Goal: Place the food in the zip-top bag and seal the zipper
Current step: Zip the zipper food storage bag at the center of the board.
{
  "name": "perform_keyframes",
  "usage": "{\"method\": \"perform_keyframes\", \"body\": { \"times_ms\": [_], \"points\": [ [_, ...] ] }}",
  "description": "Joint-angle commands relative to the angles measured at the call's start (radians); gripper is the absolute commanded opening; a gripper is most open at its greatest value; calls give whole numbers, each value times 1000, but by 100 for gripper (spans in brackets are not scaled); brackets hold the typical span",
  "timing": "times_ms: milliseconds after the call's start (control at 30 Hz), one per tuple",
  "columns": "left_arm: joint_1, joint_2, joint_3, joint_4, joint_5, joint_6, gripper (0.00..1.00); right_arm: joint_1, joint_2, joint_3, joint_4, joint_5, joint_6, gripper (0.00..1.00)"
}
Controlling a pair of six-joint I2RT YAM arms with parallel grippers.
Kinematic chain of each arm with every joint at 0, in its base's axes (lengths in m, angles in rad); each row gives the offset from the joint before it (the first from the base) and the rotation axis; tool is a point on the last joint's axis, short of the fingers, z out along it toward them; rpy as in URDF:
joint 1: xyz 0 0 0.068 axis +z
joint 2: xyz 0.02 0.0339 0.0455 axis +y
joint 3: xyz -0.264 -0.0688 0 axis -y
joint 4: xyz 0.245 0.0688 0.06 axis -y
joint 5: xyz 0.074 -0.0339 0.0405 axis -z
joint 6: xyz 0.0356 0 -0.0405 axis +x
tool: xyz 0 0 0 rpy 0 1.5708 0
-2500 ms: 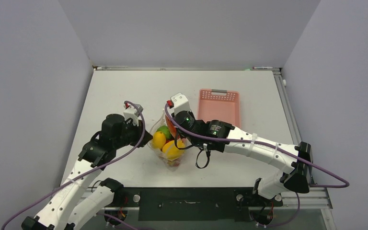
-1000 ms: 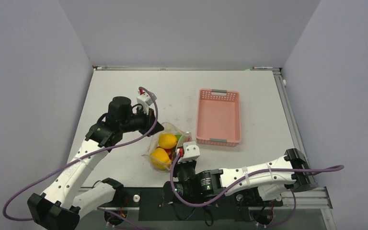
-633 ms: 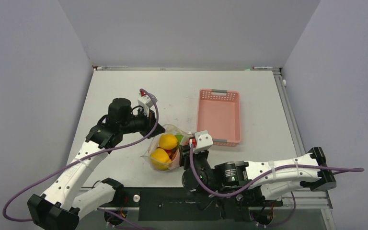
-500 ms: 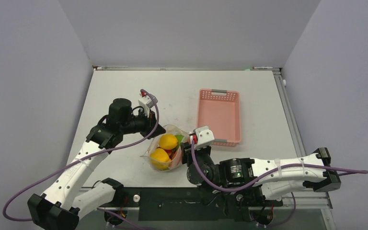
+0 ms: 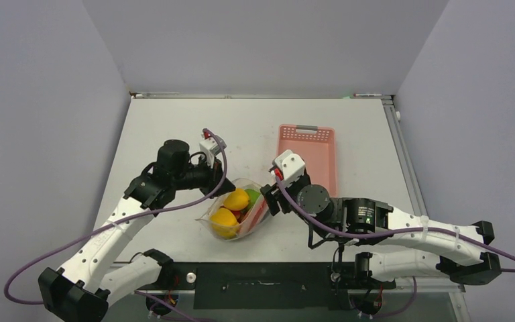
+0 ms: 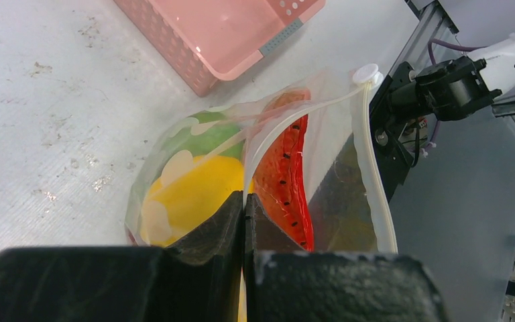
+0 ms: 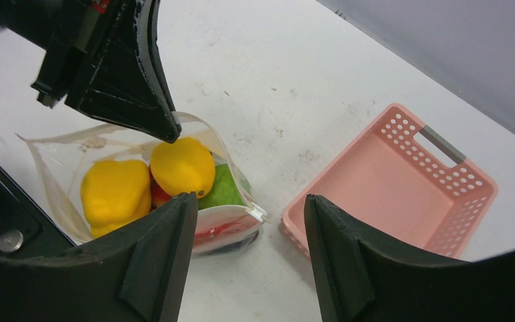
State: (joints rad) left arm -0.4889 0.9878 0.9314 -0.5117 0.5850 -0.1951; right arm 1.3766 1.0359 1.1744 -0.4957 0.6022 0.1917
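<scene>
1. Pinching the zipper [image 6: 370,154] at the upper-left edge of the zip-top bag [image 5: 209,216], the left gripper [image 5: 222,182] has its jaws pressed together on the thin strip.
2. The bag lies on the white table [image 5: 174,127], near the front edge. Its mouth is open: in the left wrist view the two zipper strips stand apart, and they meet at a white slider [image 6: 365,72].
3. Inside the bag are a lemon [image 5: 236,198], a yellow pepper [image 5: 222,220], a green round fruit [image 5: 252,195] and a red piece [image 6: 281,168] with black dots.
4. The right gripper [image 5: 269,201] hangs at the right end of the bag. Its jaws are spread and nothing is between the fingers [image 7: 164,268].
5. A pink basket [image 5: 306,161] stands on the table just to the right of the bag, behind the right gripper.
</scene>
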Motion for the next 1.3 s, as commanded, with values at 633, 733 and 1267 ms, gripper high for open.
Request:
{"method": "perform_keyframes", "body": {
  "times_ms": [633,733,1267],
  "points": [
    [-151,-12,9,-30,-125,59,0,-314,-63,-98,-167,-736,-551,55],
    [-152,-16,7,-29,-123,57,0,-316,-79,-123,-147,-793,-598,56],
    [-160,-23,4,-29,-113,57,0,-365,-38,-145,-73,-826,-771,56]
  ]
}}
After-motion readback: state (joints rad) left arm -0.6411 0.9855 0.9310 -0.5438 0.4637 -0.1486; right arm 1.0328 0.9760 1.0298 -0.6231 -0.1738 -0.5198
